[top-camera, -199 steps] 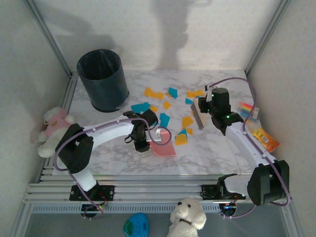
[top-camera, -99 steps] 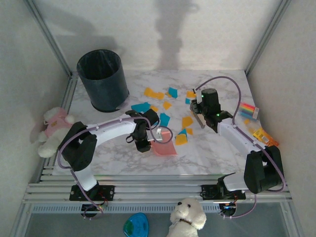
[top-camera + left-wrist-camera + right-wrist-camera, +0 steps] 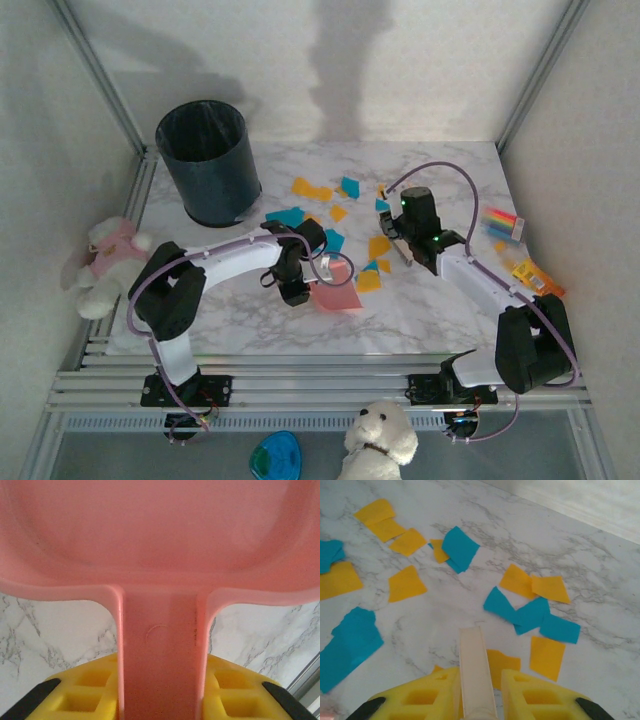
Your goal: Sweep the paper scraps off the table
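Beyond the pink dustpan (image 3: pixel 335 296), what lies about?

Mostly paper scraps (image 3: pixel 367 283), orange-yellow and teal; they spread over the counter (image 3: pixel 430 305) on the dustpan's far side and off to its right; the nearest orange one sits just beside its right edge.

Who has the dustpan?

The left tool (image 3: pixel 297 290); it is closed narrow on the pink handle (image 3: pixel 160 650); yellow fingers (image 3: pixel 80 697) press either side of it, marble beneath.

And the right tool (image 3: pixel 402 243)?

Right of the dustpan and a little farther back, among the scraps; it is clamped on a pale brush (image 3: pixel 399 252); from the wrist, the cream bar runs between the yellow fingers (image 3: pixel 425 697), with teal and orange pieces on the marble ahead.

Farther out?

A black bin (image 3: pixel 208 160) stands well to the dustpan's far left; striped packets (image 3: pixel 502 220) and an orange packet (image 3: pixel 535 280) lie far to its right, at the counter's edge.
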Action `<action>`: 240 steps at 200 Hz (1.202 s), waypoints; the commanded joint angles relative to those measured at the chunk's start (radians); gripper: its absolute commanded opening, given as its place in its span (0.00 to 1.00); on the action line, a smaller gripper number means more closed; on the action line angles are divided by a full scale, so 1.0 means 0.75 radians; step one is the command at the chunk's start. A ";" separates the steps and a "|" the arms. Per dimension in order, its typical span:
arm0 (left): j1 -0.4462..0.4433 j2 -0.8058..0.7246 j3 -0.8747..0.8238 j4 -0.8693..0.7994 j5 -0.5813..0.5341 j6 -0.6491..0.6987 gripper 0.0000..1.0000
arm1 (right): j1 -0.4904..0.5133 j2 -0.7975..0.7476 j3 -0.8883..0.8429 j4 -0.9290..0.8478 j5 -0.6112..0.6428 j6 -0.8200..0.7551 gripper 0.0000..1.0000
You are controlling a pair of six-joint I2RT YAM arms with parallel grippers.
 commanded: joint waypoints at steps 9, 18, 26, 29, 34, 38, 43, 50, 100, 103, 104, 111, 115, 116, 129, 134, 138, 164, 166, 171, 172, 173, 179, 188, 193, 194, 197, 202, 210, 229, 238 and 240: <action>-0.011 0.044 0.033 -0.058 -0.030 -0.042 0.00 | 0.048 -0.045 -0.025 -0.087 -0.017 -0.004 0.00; -0.010 0.053 0.037 -0.058 -0.035 -0.048 0.00 | 0.057 -0.058 -0.032 -0.098 -0.011 0.006 0.00; -0.011 0.059 0.041 -0.060 -0.038 -0.048 0.00 | 0.064 -0.068 -0.039 -0.101 -0.014 0.017 0.00; -0.010 0.061 0.041 -0.059 -0.039 -0.049 0.00 | 0.067 -0.072 -0.043 -0.102 -0.015 0.020 0.00; -0.010 0.065 0.043 -0.057 -0.040 -0.051 0.00 | 0.070 -0.079 -0.046 -0.105 -0.020 0.029 0.00; -0.010 0.067 0.045 -0.057 -0.042 -0.053 0.00 | 0.073 -0.086 -0.048 -0.108 -0.022 0.035 0.00; -0.011 0.071 0.049 -0.056 -0.044 -0.055 0.00 | 0.077 -0.094 -0.053 -0.114 -0.028 0.042 0.00; -0.011 0.077 0.055 -0.058 -0.044 -0.057 0.00 | 0.085 -0.102 -0.056 -0.123 -0.038 0.049 0.00; -0.010 0.124 0.087 -0.052 -0.064 -0.065 0.00 | 0.131 -0.144 -0.056 -0.176 -0.066 0.090 0.00; -0.011 0.126 0.087 -0.050 -0.068 -0.066 0.00 | 0.132 -0.145 -0.056 -0.177 -0.069 0.094 0.00; -0.010 0.127 0.089 -0.051 -0.070 -0.067 0.00 | 0.133 -0.146 -0.056 -0.178 -0.070 0.095 0.00; -0.011 0.135 0.094 -0.051 -0.075 -0.068 0.00 | 0.136 -0.151 -0.054 -0.183 -0.079 0.103 0.00; -0.009 0.138 0.098 -0.052 -0.077 -0.068 0.00 | 0.138 -0.154 -0.056 -0.185 -0.083 0.108 0.00; -0.009 0.141 0.098 -0.052 -0.077 -0.068 0.00 | 0.139 -0.156 -0.055 -0.186 -0.085 0.108 0.00; -0.009 0.152 0.109 -0.054 -0.082 -0.070 0.00 | 0.145 -0.162 -0.056 -0.193 -0.093 0.120 0.00; -0.009 0.155 0.113 -0.055 -0.081 -0.070 0.00 | 0.146 -0.166 -0.055 -0.196 -0.099 0.124 0.00; -0.011 0.159 0.116 -0.054 -0.081 -0.070 0.00 | 0.147 -0.169 -0.056 -0.196 -0.103 0.130 0.00; -0.009 0.174 0.133 -0.058 -0.082 -0.070 0.00 | 0.158 -0.174 -0.055 -0.196 -0.141 0.158 0.00; -0.009 0.174 0.134 -0.058 -0.083 -0.070 0.00 | 0.159 -0.175 -0.056 -0.196 -0.143 0.159 0.00; -0.010 0.176 0.136 -0.059 -0.083 -0.070 0.00 | 0.162 -0.177 -0.057 -0.193 -0.145 0.163 0.00; -0.010 0.177 0.137 -0.060 -0.084 -0.070 0.00 | 0.162 -0.176 -0.057 -0.194 -0.145 0.164 0.00; -0.009 0.178 0.137 -0.059 -0.084 -0.070 0.00 | 0.162 -0.176 -0.056 -0.195 -0.145 0.164 0.00; -0.009 0.180 0.140 -0.060 -0.082 -0.068 0.00 | 0.166 -0.177 -0.054 -0.193 -0.149 0.168 0.00; -0.010 0.184 0.143 -0.066 -0.083 -0.066 0.00 | 0.167 -0.176 -0.051 -0.193 -0.154 0.174 0.00; -0.009 0.184 0.143 -0.066 -0.083 -0.066 0.00 | 0.169 -0.177 -0.048 -0.193 -0.156 0.176 0.00; -0.010 0.184 0.143 -0.066 -0.083 -0.066 0.00 | 0.170 -0.177 -0.047 -0.192 -0.157 0.175 0.00; -0.010 0.185 0.143 -0.066 -0.085 -0.066 0.00 | 0.170 -0.177 -0.048 -0.193 -0.159 0.176 0.00; -0.010 0.184 0.143 -0.066 -0.085 -0.064 0.00 | 0.170 -0.177 -0.045 -0.191 -0.160 0.180 0.00; -0.011 0.186 0.143 -0.068 -0.087 -0.064 0.00 | 0.171 -0.175 -0.042 -0.190 -0.166 0.184 0.00; -0.009 0.182 0.141 -0.068 -0.084 -0.062 0.00 | 0.173 -0.170 -0.028 -0.189 -0.184 0.198 0.00; -0.011 0.181 0.141 -0.068 -0.081 -0.058 0.00 | 0.173 -0.166 -0.023 -0.183 -0.193 0.205 0.00; -0.011 0.180 0.141 -0.070 -0.080 -0.058 0.00 | 0.174 -0.166 -0.022 -0.182 -0.195 0.207 0.00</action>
